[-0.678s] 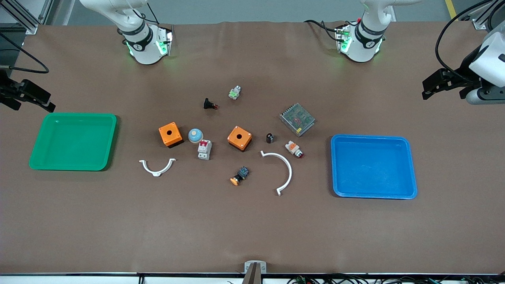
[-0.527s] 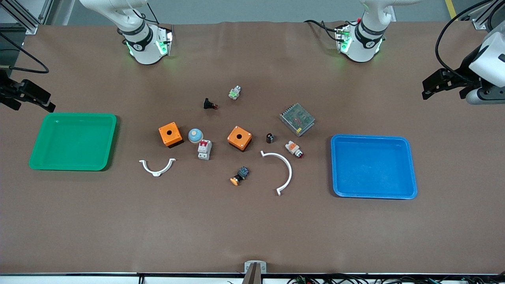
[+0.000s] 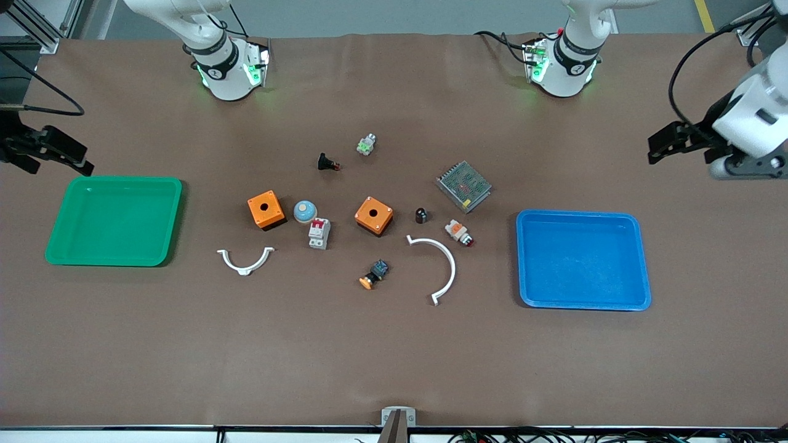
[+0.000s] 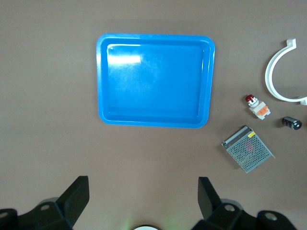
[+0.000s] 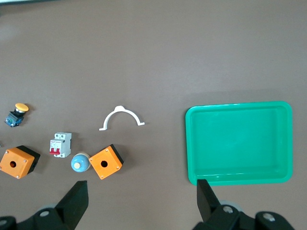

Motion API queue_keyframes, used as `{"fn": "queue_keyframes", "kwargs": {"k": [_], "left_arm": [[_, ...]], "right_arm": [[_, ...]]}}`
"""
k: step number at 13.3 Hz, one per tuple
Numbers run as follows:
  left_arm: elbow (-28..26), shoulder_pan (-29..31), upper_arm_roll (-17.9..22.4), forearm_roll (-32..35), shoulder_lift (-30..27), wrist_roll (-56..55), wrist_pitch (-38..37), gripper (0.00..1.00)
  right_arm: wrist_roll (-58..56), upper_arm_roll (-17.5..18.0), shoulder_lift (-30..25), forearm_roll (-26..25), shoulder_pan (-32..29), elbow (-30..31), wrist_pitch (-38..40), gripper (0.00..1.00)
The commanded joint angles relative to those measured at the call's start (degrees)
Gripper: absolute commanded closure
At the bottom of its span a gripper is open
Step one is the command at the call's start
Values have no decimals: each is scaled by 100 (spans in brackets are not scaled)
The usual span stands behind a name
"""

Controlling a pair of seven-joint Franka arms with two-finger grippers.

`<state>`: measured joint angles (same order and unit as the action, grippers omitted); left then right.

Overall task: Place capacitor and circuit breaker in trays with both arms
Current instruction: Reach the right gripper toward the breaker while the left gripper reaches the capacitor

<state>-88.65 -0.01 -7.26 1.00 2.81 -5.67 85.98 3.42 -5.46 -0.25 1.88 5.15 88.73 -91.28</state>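
A brown tabletop [image 3: 394, 357] carries everything. A green tray [image 3: 114, 220] lies at the right arm's end, under the right gripper's [image 5: 139, 201] spread fingers [image 5: 76, 199]; a blue tray [image 3: 583, 259] lies at the left arm's end, below the left gripper's [image 4: 143, 196] parted fingers [image 4: 207, 194]. Between the trays lie the circuit breaker [image 3: 319, 234], touching a blue dome button [image 3: 305, 211], the capacitor [image 3: 421, 215], two orange boxes [image 3: 266, 209], two white curved clips [image 3: 438, 264] and a mesh-topped power supply [image 3: 464, 186].

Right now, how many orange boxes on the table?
2. One orange box sits beside the blue dome, toward the right arm's end; the other orange box lies between the circuit breaker and the capacitor.
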Motion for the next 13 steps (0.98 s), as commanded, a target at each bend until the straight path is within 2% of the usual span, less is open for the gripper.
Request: {"fn": "queue_keyframes", "kwargs": {"k": [1, 3, 5, 7, 10, 13], "left_arm": [[50, -122, -205, -20, 403, -319, 304, 0], [-81, -175, -485, -21, 676, -898, 804, 0], [-100, -262, -758, 6, 1009, -1618, 1139, 0], [-100, -717, -812, 50, 1413, -2662, 1446, 0], [-91, -1412, -812, 58, 2099, -4491, 2166, 0], [-100, -1887, -812, 59, 2635, -5495, 2852, 0]], "right_arm": [[54, 19, 279, -65, 345, -137, -3, 0], [124, 19, 368, -100, 740, -93, -161, 0], [168, 36, 683, -30, 1064, -58, -13, 0], [151, 28, 1069, -48, 1575, -66, 6, 0], [587, 28, 1501, 49, 2164, 170, -739, 0], [1424, 36, 1748, 383, 2560, 696, -1609, 0]]}}
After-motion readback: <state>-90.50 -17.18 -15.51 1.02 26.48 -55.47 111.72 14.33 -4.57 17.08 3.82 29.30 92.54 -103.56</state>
